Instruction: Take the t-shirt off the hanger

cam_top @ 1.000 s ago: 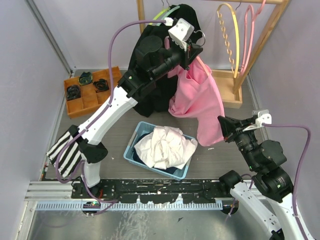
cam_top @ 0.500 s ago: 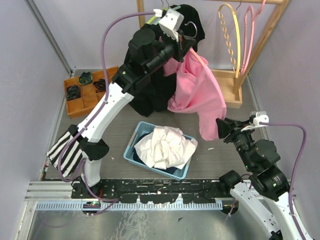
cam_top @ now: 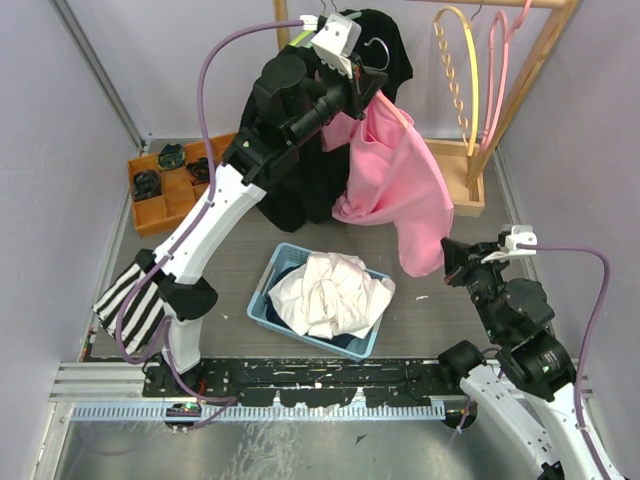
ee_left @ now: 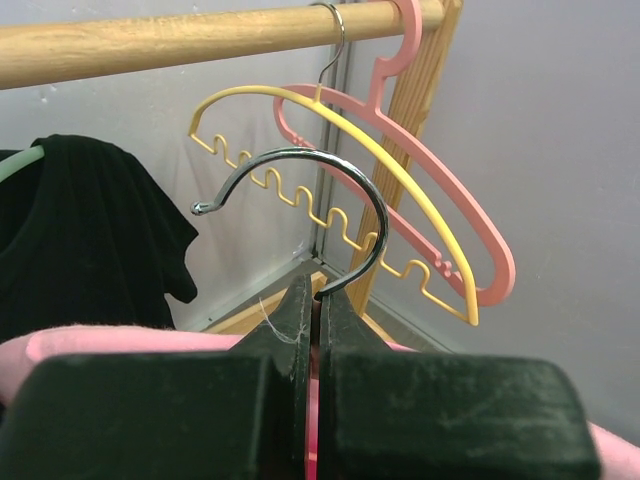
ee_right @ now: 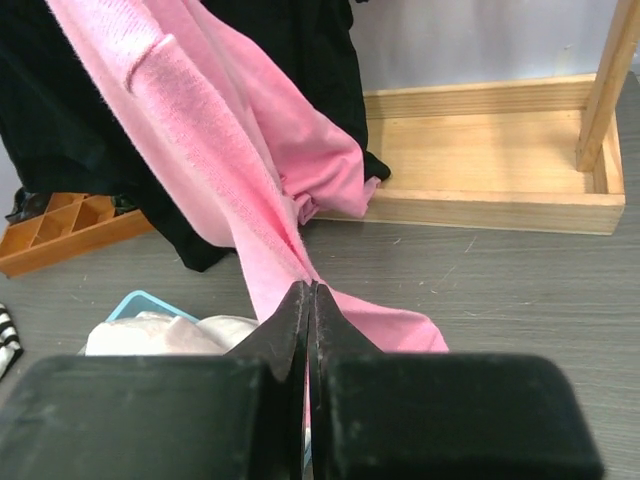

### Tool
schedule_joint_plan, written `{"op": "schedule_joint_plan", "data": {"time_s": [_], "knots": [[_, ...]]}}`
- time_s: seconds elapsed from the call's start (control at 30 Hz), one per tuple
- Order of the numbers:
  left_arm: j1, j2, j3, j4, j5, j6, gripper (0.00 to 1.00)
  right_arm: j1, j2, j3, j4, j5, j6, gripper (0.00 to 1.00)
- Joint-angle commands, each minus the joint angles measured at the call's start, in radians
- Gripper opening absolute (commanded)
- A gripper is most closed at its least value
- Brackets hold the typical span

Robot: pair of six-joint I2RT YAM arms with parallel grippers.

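A pink t-shirt [cam_top: 395,185] hangs from a pink hanger with a metal hook [cam_top: 378,50]. The hook is off the wooden rail and in the air. My left gripper [cam_top: 370,88] is shut on the hanger at the base of its hook [ee_left: 330,190], with its jaws [ee_left: 318,300] pressed together around the neck. Low at the right, my right gripper [cam_top: 447,258] is shut on the shirt's hanging lower end. In the right wrist view the pink t-shirt [ee_right: 210,140] runs down into the closed right gripper [ee_right: 309,290].
A blue bin [cam_top: 262,300] holding white cloth sits under the shirt. A black garment [cam_top: 300,190] hangs from the rail behind. Empty yellow and pink hangers [cam_top: 470,70] hang on the wooden rack, above its base [cam_top: 462,190]. An orange tray [cam_top: 150,205] and a striped cloth [cam_top: 130,300] lie at left.
My left gripper has raised the hanger up and to the left. My right gripper opened briefly, then shut again on the shirt's lower end.
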State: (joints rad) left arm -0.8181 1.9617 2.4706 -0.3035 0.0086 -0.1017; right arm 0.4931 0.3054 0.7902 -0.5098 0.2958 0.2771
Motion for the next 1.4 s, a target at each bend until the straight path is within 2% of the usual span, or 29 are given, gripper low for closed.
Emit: {"op": "schedule_joint_plan", "data": {"time_s": [0.0, 0.1, 0.17, 0.23, 0.5, 0.57, 0.63, 0.67, 0.77, 0.8, 0.83, 1.23, 1.37], "knots": [[0.001, -0.073, 0.028, 0.113, -0.011, -0.009, 0.00, -0.004, 0.004, -0.001, -0.016, 0.052, 0.021, 0.04], [0.002, -0.072, 0.026, 0.108, -0.007, -0.009, 0.00, -0.003, -0.016, 0.001, 0.011, -0.008, -0.002, 0.41], [0.002, -0.073, 0.019, 0.107, 0.000, -0.011, 0.00, -0.003, -0.038, 0.001, 0.034, -0.029, -0.013, 0.56], [0.001, -0.076, 0.004, 0.109, 0.007, -0.017, 0.00, -0.003, -0.049, 0.006, 0.052, -0.047, -0.022, 0.60], [0.001, -0.088, -0.032, 0.112, 0.028, -0.036, 0.00, -0.004, 0.008, 0.049, 0.115, -0.068, -0.068, 0.61], [0.001, -0.090, -0.038, 0.112, 0.031, -0.040, 0.00, -0.004, 0.031, 0.057, 0.141, -0.108, -0.079, 0.61], [0.001, -0.091, -0.041, 0.109, 0.032, -0.042, 0.00, -0.004, 0.052, 0.062, 0.163, -0.110, -0.083, 0.53], [0.001, -0.092, -0.043, 0.109, 0.032, -0.043, 0.00, -0.003, 0.059, 0.063, 0.166, -0.108, -0.085, 0.46], [0.001, -0.092, -0.040, 0.109, 0.025, -0.040, 0.00, -0.004, 0.054, 0.052, 0.165, -0.089, -0.073, 0.12], [0.001, -0.091, -0.038, 0.109, 0.023, -0.040, 0.00, -0.004, 0.047, 0.044, 0.158, -0.069, -0.061, 0.04], [0.001, -0.089, -0.036, 0.109, 0.018, -0.039, 0.00, -0.003, 0.036, 0.034, 0.149, -0.046, -0.051, 0.01], [0.001, -0.063, 0.064, 0.083, -0.011, -0.040, 0.00, -0.003, -0.095, -0.118, -0.074, 0.066, 0.237, 0.01], [0.001, -0.068, 0.056, 0.089, -0.011, -0.048, 0.00, -0.003, -0.037, -0.072, -0.131, 0.090, 0.312, 0.01]]}}
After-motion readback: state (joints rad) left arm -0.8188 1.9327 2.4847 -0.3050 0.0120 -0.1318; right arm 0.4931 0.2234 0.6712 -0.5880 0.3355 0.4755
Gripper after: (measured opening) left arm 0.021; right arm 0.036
